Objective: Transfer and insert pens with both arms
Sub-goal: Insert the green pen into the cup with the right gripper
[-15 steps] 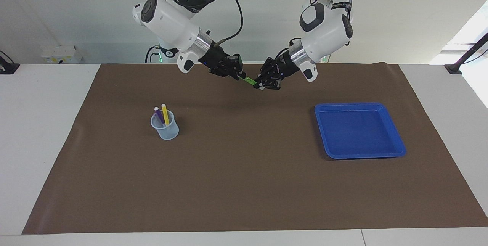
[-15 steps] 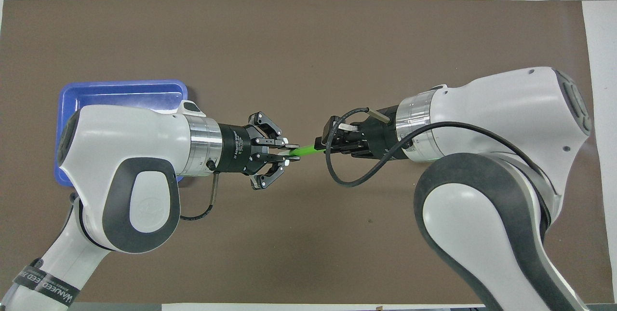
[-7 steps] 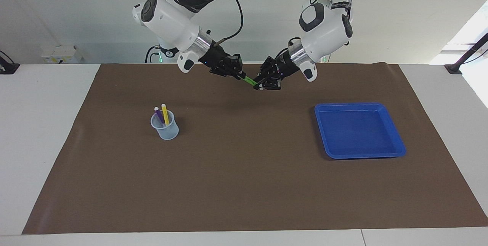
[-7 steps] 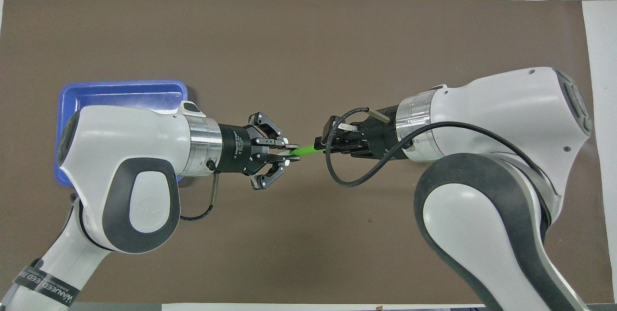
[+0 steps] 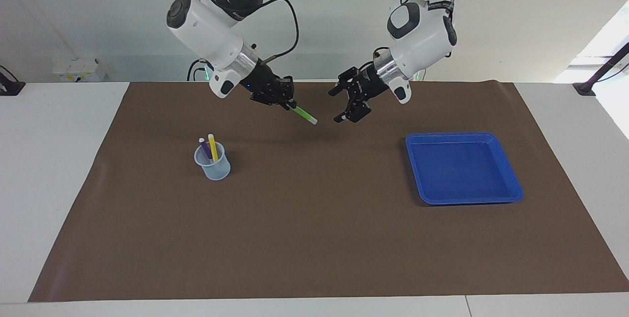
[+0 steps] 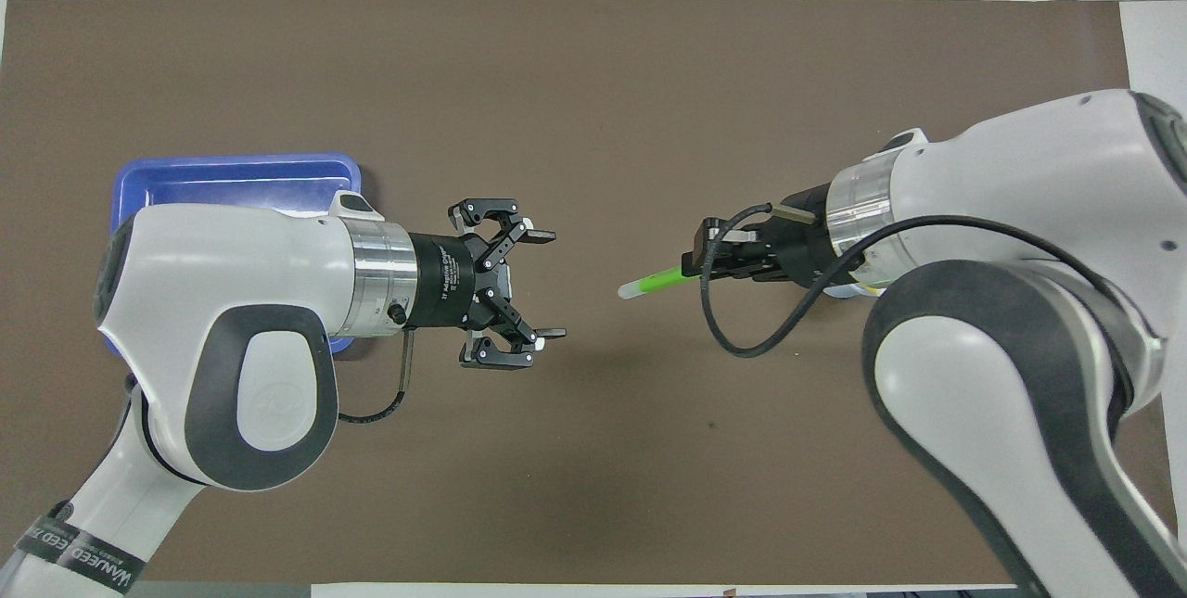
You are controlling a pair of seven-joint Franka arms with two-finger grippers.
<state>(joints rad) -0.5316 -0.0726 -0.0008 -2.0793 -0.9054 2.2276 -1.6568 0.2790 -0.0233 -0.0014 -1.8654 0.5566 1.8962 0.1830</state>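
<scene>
Brown mat (image 5: 314, 238) underneath. Right gripper (image 5: 290, 105) clamps thin green marker pen (image 5: 303, 114), pale tip aimed at left gripper (image 5: 346, 113), jaws spread wide, empty. Yellow pen (image 5: 212, 147), purple pen (image 5: 204, 148) upright in clear plastic cup (image 5: 213, 165).

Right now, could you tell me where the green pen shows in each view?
Facing view: green pen juts from the right gripper, up in the air above the brown mat.
Overhead view: green pen at mid-height, pointing toward the open left gripper.
Shared landmark: blue tray.
</scene>
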